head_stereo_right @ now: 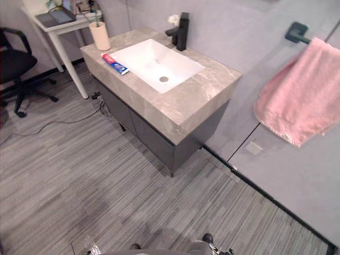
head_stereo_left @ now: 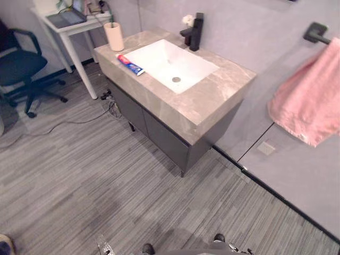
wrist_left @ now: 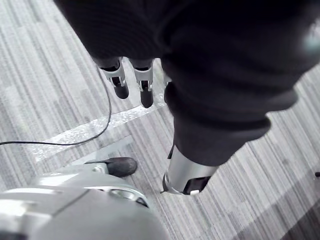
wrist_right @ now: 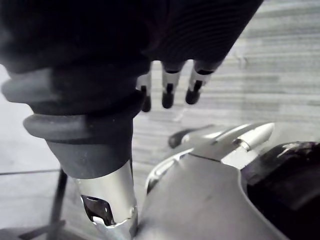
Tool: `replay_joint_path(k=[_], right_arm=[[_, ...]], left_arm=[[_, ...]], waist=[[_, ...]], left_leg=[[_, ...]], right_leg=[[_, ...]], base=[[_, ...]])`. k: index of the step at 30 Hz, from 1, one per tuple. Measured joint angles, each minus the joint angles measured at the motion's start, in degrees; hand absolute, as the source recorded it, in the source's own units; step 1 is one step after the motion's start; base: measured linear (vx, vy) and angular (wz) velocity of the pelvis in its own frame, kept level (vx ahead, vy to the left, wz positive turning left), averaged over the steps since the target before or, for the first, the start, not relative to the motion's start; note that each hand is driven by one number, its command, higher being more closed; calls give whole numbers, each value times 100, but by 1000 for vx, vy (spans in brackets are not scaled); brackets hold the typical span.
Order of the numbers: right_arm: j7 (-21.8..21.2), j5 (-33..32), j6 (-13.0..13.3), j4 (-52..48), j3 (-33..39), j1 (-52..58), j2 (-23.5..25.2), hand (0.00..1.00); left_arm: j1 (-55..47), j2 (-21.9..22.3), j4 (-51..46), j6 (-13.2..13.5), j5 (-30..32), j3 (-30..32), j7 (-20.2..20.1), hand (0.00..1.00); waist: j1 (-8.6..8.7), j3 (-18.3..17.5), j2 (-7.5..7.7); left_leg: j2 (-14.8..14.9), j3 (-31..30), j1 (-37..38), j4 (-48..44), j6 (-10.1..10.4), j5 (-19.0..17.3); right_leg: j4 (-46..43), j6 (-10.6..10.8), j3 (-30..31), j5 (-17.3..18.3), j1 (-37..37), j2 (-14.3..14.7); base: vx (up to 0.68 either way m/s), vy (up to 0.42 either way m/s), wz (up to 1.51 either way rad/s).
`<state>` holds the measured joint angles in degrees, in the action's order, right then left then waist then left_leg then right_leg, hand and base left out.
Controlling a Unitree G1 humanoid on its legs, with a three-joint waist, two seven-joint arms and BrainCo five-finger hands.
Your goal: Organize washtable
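Note:
The washtable has a beige marble top with a white basin set in it. A red, white and blue toothpaste tube lies flat on the top at the basin's left rim. A beige cup stands upright at the far left corner. A black faucet rises behind the basin, with a small white object beside it. My left hand hangs over the floor, fingers straight and holding nothing. My right hand hangs the same way, open and far from the washtable.
A pink towel hangs from a black bar on the wall at the right. A white side table with devices on it stands left of the washtable. A dark office chair is further left, and a thin cable runs across the striped floor.

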<state>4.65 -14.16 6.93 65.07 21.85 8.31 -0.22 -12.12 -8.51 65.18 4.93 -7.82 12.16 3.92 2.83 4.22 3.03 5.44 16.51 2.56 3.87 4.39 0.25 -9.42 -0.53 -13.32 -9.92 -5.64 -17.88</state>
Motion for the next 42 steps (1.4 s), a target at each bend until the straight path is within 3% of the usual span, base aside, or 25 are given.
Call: replay_joint_path(k=[1, 2, 3, 4, 5, 8, 11, 12, 14, 22, 25, 27, 28, 29, 31, 32, 33, 34, 36, 39, 40, 42], right_arm=[[-10, -6, 1, -11, -32, 3, -7, 0], [-103, -8, 1, -18, -79, -14, -5, 0], [-167, 13, 16, -92, -177, -32, 3, 0], [-196, 16, 37, -97, -251, -29, 0, 0], [-227, 80, 48, -87, -274, -91, -12, 0], [-264, 324, 161, -128, -467, -213, -165, 0], [-244, 353, 146, -93, -490, -182, -215, 0], [-232, 352, 147, -92, -491, -166, -206, 0], [-205, 302, 155, -89, -486, -129, -132, 0], [-176, 272, 132, -51, -469, 49, -104, 0], [-143, 187, 119, 107, -377, -58, -34, 0], [-119, 83, 99, 138, -237, -36, 81, 0], [-124, 50, 88, 160, -175, -6, 85, 0], [-143, 9, 73, 149, -156, -61, 49, 0], [-161, 0, 88, 140, -156, -48, 10, 0], [-165, -7, 141, 126, -171, -20, -29, 0], [-165, -5, 138, 103, -232, -17, -29, 0], [-163, -6, 150, 92, -238, -33, -23, 0], [-160, -59, 165, 68, -240, -13, -22, 0], [-151, -120, 152, -26, -223, 27, -53, 0], [-152, -114, 147, -149, -192, 59, -25, 0], [-159, -98, 138, -197, -145, 53, -11, 0]], left_arm=[[-41, 24, -11, 1, 0, 24, 0, 0], [-80, 108, -6, -9, 5, 117, -4, 0], [-58, 120, 1, -9, 8, 128, -5, 0], [-26, 151, 6, -7, 7, 127, -6, 0], [-27, 190, 4, 8, 7, 184, -7, 0], [9, 343, 12, 13, 6, 190, -12, 0], [76, 353, 53, 30, -9, 189, -14, 0], [80, 346, 63, 33, -9, 190, -11, 0], [103, 274, 67, 38, -5, 189, -20, 0], [99, 258, 119, 42, -47, 255, -19, 0], [90, 255, 105, 40, -61, 556, -15, 0], [79, 195, 75, 41, -157, 764, -14, 0], [91, 226, 51, 48, -173, 835, -13, 0], [64, 292, 41, 59, -195, 932, -3, 0], [42, 351, 5, 46, -303, 1081, -2, 0], [48, 394, 1, 38, -386, 1089, -2, 0], [10, 378, -7, 30, -447, 1101, 1, 0], [6, 367, -9, 29, -466, 1104, -2, 0], [97, 386, -13, 20, -464, 1104, -6, 0], [205, 461, -54, -4, -277, 1109, -7, 0], [216, 495, -182, -9, -185, 1133, -9, 0], [213, 522, -240, -9, -55, 1244, -12, 0]], waist=[[-41, -4, 2], [-71, -2, 14], [-34, -3, 27], [-41, -1, 35], [-122, 23, 71], [-51, 137, -136], [-61, 156, -155], [-60, 148, -165], [-51, 176, -43], [-46, 167, 7], [-80, 181, 152], [-190, 213, 357], [-220, 243, 306], [-253, 322, 278], [-331, 400, 103], [-382, 420, 99], [-379, 421, 91], [-369, 421, 91], [-352, 427, 78], [-335, 445, 48], [-267, 447, 35], [-196, 442, 19]], left_leg=[[65, -26, 2, -23, -40, 20], [183, -205, -25, -91, -61, 38], [271, -399, -106, -184, -61, 64], [262, -457, -150, -197, -48, 72], [163, -482, -197, -200, -33, 81], [190, -546, -62, 36, 68, 273], [263, -548, 4, 137, 110, 374], [268, -546, 8, 144, 118, 387], [232, -548, -7, 197, 131, 447], [59, -619, -161, 200, 125, 454], [-174, -661, -194, 165, 36, 393], [-432, -660, -213, -8, -253, 181], [-459, -722, -263, -271, -378, -18], [-466, -862, -295, -655, -458, -307], [-400, -1102, -252, -1126, -653, -661], [-284, -1291, -165, -1325, -776, -885], [-179, -1429, -96, -1416, -839, -1029], [-150, -1478, -72, -1411, -863, -1068], [-194, -1548, 20, -1397, -915, -1234], [-368, -1653, 322, -1246, -847, -1395], [-491, -1713, 746, -961, -834, -1570], [-541, -1824, 976, -864, -841, -1767]], right_leg=[[-34, 84, 103, -56, -2, 79], [-256, 364, 364, 332, 3, 344], [-350, 488, 641, 902, 53, 824], [-247, 397, 735, 1130, 110, 1036], [67, 297, 734, 1311, 307, 1105], [93, 278, 918, 1405, 348, 1163], [89, 316, 905, 1444, 366, 1232], [92, 333, 904, 1457, 367, 1235], [97, 454, 927, 1645, 337, 1195], [241, 645, 1262, 1754, 343, 1153], [245, 946, 1337, 1735, 378, 953], [72, 1480, 1202, 1815, 461, 614], [-388, 1554, 1178, 1762, 377, 540], [-1320, 1563, 1150, 1582, 97, 518], [-2853, 1497, 1117, 780, -451, 517], [-3410, 1463, 1129, 1031, -777, 622], [-3380, 1257, 983, 1587, -974, 840], [-3223, 1127, 882, 1703, -1078, 942], [-1902, 1011, 641, 1724, -1439, 1282], [-277, 776, 532, 1391, -1490, 1557], [206, 608, 462, 1192, -1565, 1664], [199, 513, 358, 1120, -1659, 1707]], base=[[96, -51, 20], [110, -126, 50], [140, -165, 61], [117, -172, 46], [52, -108, 11], [17, -62, 9], [-22, -78, -1], [-74, -68, -5], [-128, -53, -1], [-68, 18, 10], [100, 93, 21], [120, 164, 28], [129, 173, 48], [134, 201, 65], [147, 210, 66], [244, 199, 60], [212, 154, 54], [237, 168, 37], [331, 160, 18], [459, 67, 19], [524, 13, 35], [507, -13, 43]])
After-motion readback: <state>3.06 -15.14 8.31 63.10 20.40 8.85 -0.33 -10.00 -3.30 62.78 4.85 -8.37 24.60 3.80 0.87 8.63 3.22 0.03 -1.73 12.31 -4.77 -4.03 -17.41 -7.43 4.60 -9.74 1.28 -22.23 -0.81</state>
